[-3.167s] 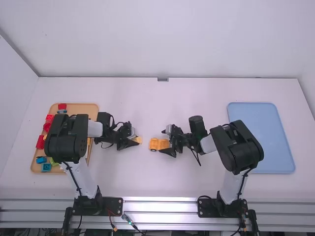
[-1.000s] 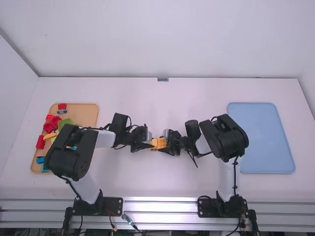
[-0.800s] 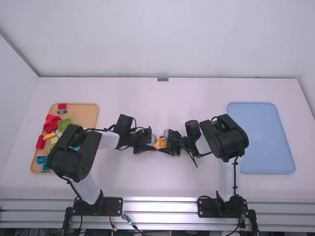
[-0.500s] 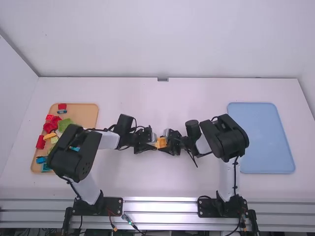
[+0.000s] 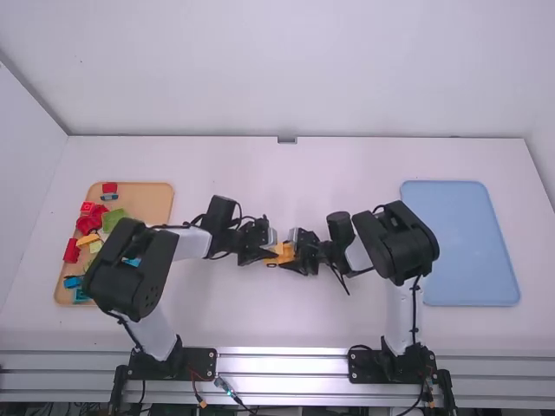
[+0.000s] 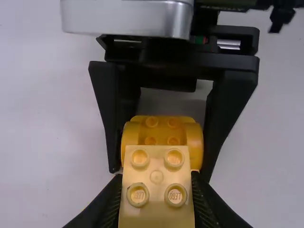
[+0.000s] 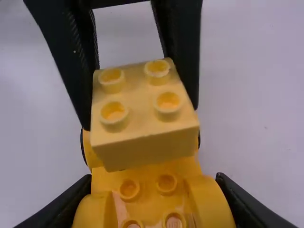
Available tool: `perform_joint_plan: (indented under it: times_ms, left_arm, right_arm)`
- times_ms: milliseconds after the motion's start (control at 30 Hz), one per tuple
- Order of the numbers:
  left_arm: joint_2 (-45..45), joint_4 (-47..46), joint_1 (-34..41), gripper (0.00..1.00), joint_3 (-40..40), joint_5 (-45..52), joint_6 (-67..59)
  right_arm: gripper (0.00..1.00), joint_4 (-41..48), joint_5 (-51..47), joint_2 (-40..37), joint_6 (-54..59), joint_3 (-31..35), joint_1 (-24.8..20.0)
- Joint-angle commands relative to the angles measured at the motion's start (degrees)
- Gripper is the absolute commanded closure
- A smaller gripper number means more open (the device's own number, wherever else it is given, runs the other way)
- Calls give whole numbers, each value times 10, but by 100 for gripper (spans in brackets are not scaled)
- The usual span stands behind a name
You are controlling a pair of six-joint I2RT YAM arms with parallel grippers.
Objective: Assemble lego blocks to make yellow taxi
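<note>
At mid-table, my left gripper (image 5: 265, 255) faces my right gripper (image 5: 301, 260) across an orange-yellow car base (image 5: 284, 252). In the left wrist view a pale yellow block (image 6: 157, 182) with four studs is clamped by my left gripper (image 6: 157, 204). The right wrist view has my right gripper (image 7: 154, 209) closed on the near end of the car base (image 7: 152, 183). The pale yellow block (image 7: 140, 111) is over the far part of the base, tilted; whether it touches the base, I cannot tell.
An orange-brown tray (image 5: 147, 195) at the left holds several red, green, blue and yellow pieces, partly under the left arm. A light blue tray (image 5: 460, 243) lies at the right.
My left gripper has come right from beside the brown tray with the pale block, then shifted slightly. My right gripper has come down and closed on the base.
</note>
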State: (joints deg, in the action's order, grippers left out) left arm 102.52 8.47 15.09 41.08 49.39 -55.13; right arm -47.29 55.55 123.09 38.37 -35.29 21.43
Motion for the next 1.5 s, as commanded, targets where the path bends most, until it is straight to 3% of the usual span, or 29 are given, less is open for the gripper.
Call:
perform_joint_plan:
  times_ms: [0,333,633,1133,1233,1367,1467]
  left_arm:
    - [-12,-23,-4,94,10,2,-22]
    - [-12,-40,-5,98,-3,-42,-23]
    - [-10,9,-1,95,-31,-37,-17]
    - [-10,-10,-2,94,-31,-56,-17]
    - [-10,-14,-2,92,-31,-53,-17]
    - [-10,-13,-1,80,-31,-53,-17]
    - [-10,-13,-2,66,-31,-53,-16]
  right_arm:
    - [52,16,-14,13,-9,11,4]
    - [52,10,-13,13,-11,13,4]
    - [52,12,-12,13,-11,12,4]
    - [52,12,-16,13,-24,9,2]
    - [52,13,-14,13,-24,8,-2]
    - [52,17,-15,13,-24,4,1]
    - [52,14,-14,13,-24,5,-1]
